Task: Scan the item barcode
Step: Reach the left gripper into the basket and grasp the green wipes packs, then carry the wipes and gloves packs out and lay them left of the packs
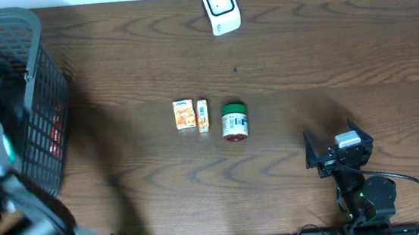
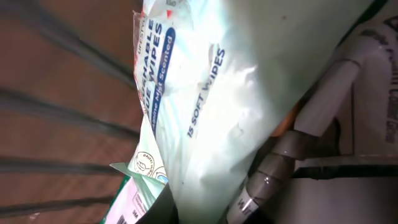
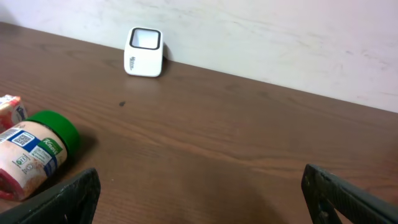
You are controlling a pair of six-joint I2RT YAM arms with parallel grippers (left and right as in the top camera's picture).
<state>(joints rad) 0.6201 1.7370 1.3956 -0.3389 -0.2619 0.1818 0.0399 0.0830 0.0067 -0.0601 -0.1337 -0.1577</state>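
- Two arms: right gripper, well right of the basket, jaws wide apart, empty.
- Left gripper inside the basket, against the wipes pack; clamped or not, cannot tell.
- Risk: the slick, floppy pack slips when lifted, or its barcode faces away from the scanner.

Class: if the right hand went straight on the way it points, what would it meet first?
Probably nothing before the pale wall: the open right hand faces bare brown wooden table. The white box-shaped scanner and green-lidded jar lie left of its line, though depth is unclear.
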